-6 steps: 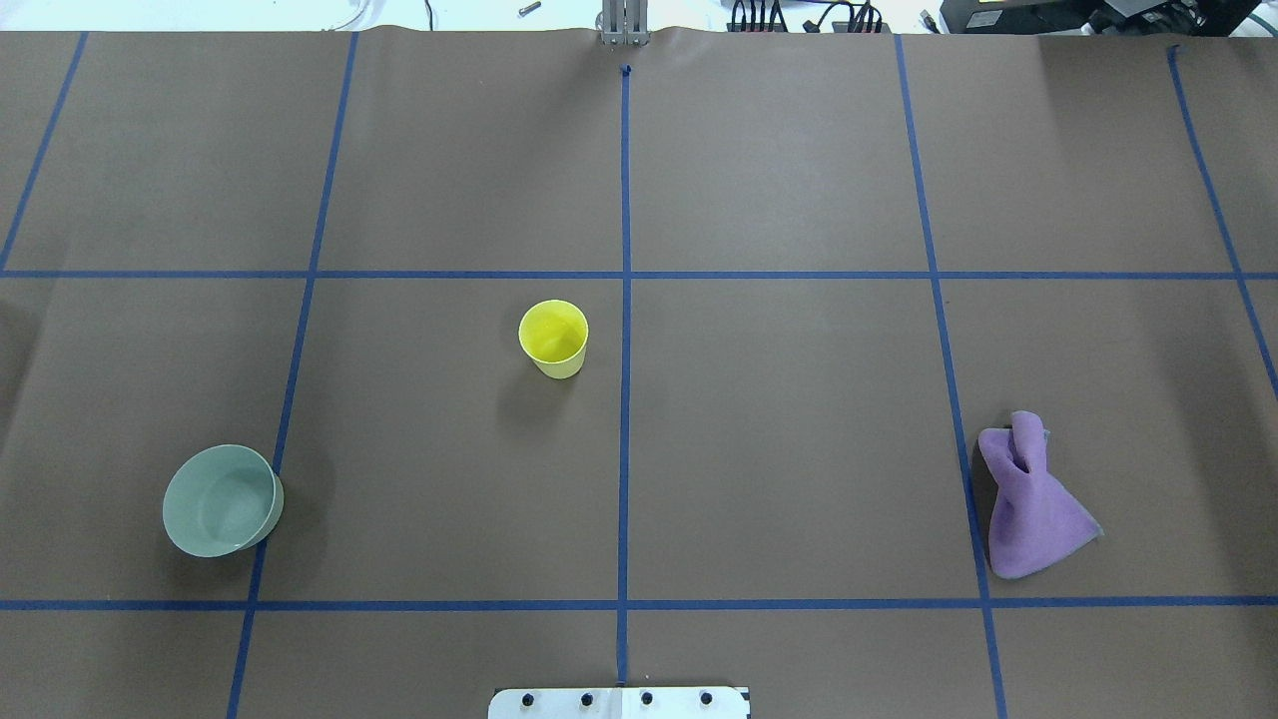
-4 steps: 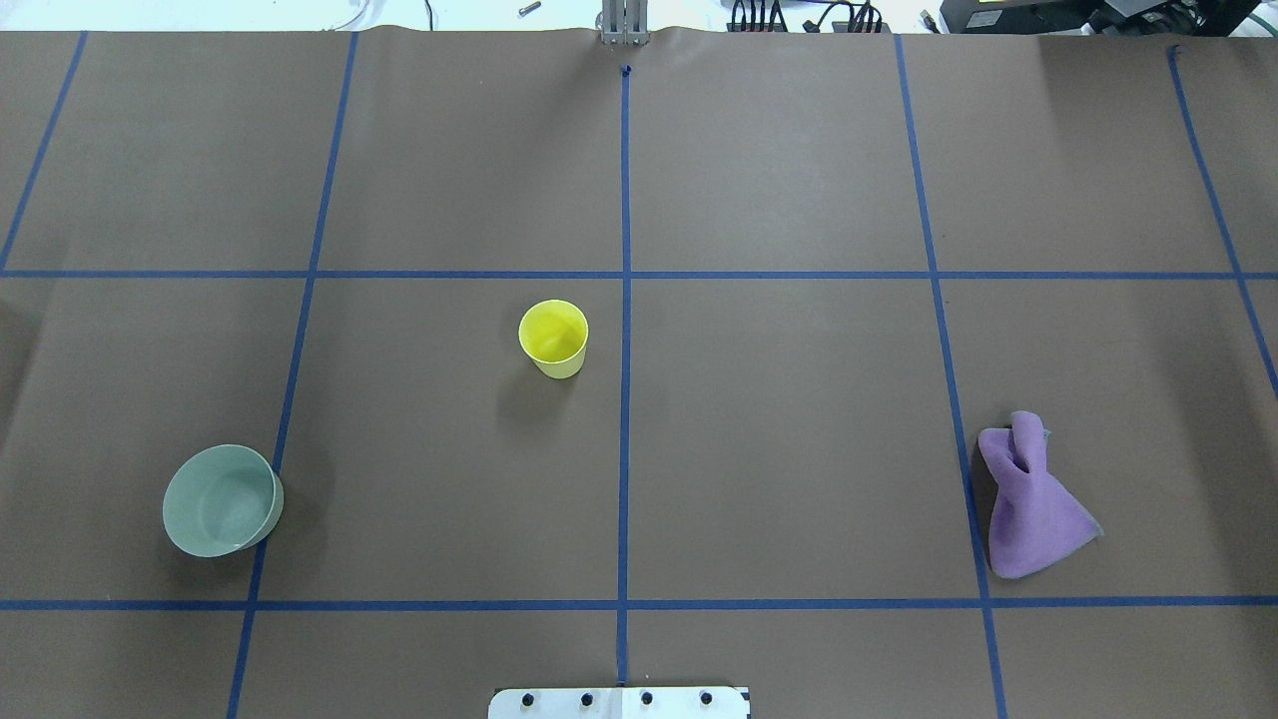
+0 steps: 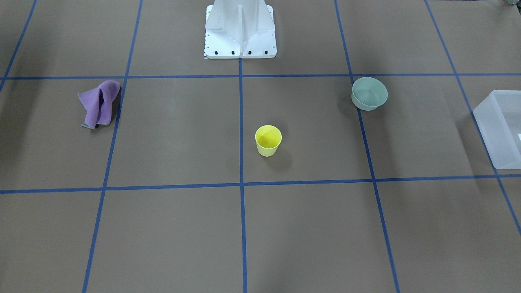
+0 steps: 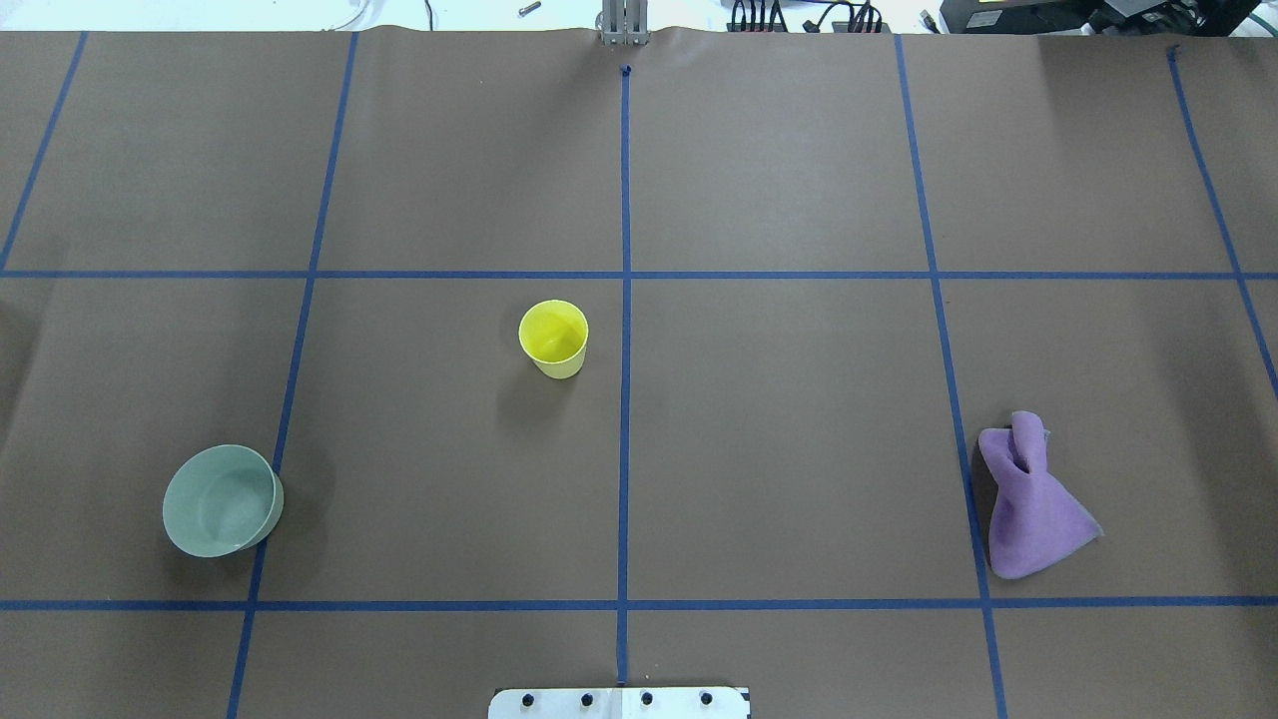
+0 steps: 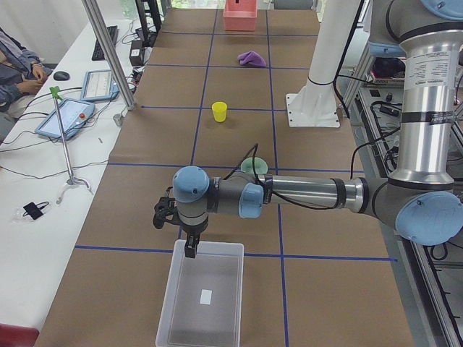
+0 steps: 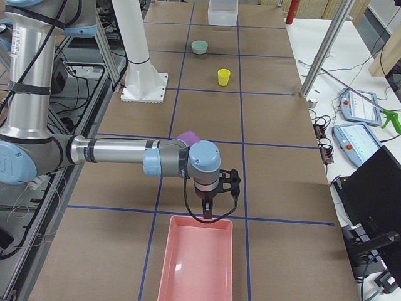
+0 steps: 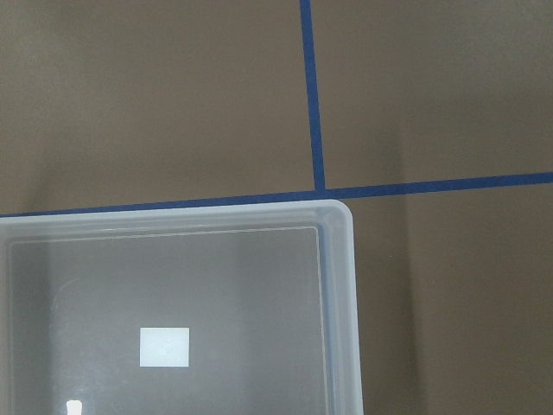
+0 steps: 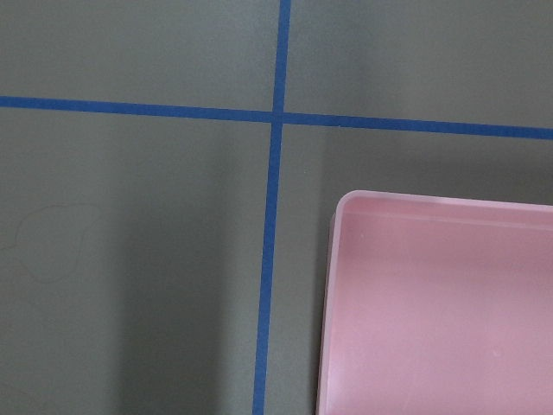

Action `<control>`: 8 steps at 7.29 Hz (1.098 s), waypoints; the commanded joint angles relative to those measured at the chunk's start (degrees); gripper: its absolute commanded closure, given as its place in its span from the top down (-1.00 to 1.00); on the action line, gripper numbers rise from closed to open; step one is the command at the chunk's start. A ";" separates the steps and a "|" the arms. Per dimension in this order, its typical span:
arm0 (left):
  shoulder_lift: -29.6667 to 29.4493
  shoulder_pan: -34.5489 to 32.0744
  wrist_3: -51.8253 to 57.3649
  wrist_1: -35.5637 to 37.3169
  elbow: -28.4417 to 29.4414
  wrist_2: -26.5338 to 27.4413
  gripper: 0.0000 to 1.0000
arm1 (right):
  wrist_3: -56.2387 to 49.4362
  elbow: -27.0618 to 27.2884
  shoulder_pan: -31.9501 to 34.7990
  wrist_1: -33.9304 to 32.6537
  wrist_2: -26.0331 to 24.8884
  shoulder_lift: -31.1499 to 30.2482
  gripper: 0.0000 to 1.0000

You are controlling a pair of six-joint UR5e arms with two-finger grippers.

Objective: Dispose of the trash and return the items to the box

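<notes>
The pale sage-green bowl [image 4: 222,500] stands upright at the near left of the table and also shows in the front view [image 3: 369,94]. The translucent box [image 5: 224,244] stands at the table's left end, empty but for a white label; its corner fills the left wrist view [image 7: 341,285]. My left gripper [image 5: 190,251] hangs over the box's rim, far from the bowl. My right gripper [image 6: 207,214] hangs over the rim of a pink bin [image 6: 166,257] at the right end. Both grippers show in the side views only, so I cannot tell if they are open or shut.
A yellow cup [image 4: 553,338] stands upright near the table's middle. A crumpled purple cloth [image 4: 1033,499] lies at the near right. The white robot base [image 3: 240,28] stands at the table's near edge. Blue tape lines mark a grid on the brown cover.
</notes>
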 commanded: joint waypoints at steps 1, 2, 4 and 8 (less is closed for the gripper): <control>-1.17 0.09 0.26 -0.21 -0.24 0.00 0.95 | 0.03 0.07 0.00 0.08 0.04 0.22 1.00; -0.83 0.09 0.70 -1.26 -0.51 -0.09 0.95 | 0.47 -0.02 0.00 0.25 -0.31 0.40 1.00; -0.38 0.00 0.79 -3.29 -0.51 -0.09 0.96 | 0.56 0.06 -0.09 0.25 -0.22 1.10 1.00; -0.21 5.40 -8.89 -3.29 -5.23 -0.61 0.95 | -0.06 2.17 -0.61 0.17 -0.31 1.01 1.00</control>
